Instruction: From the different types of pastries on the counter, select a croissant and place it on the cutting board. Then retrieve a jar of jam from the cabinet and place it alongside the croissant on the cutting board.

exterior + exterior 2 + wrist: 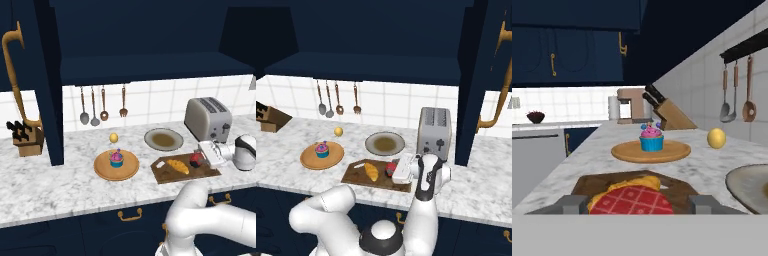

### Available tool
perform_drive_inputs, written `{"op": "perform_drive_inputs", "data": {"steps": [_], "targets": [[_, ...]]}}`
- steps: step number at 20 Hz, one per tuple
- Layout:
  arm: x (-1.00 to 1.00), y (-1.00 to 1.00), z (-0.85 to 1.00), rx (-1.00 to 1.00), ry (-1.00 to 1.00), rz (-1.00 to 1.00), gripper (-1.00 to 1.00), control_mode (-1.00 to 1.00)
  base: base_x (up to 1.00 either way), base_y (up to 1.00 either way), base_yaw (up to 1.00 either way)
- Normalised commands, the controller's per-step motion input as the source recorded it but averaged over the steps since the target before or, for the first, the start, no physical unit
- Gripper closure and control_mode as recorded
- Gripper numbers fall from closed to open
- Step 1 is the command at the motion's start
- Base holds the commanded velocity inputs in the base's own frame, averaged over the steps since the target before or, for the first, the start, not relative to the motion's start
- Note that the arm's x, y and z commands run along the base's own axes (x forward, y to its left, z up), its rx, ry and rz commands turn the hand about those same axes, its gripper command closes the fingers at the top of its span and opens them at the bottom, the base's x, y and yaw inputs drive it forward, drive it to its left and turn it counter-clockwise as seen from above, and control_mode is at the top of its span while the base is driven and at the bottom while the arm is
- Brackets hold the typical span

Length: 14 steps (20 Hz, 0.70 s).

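Tool pinches unlabelled jam jar on cutting board (beside croissant)

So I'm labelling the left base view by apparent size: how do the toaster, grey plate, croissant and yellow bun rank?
Largest to smallest:
1. toaster
2. grey plate
3. croissant
4. yellow bun
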Motion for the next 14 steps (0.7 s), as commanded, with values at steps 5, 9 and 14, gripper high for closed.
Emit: {"op": "perform_drive_inputs", "data": {"steps": [5, 9, 14], "targets": [[0.01, -0.44, 0.41, 0.07, 0.00, 0.00, -1.00, -1.00, 0.00, 0.00, 0.00], [-0.05, -0.56, 0.78, 0.10, 0.00, -0.02, -1.00, -1.00, 0.00, 0.00, 0.00], [-0.78, -0.50, 0.39, 0.12, 0.00, -0.26, -1.00, -1.00, 0.00, 0.00, 0.00]]}}
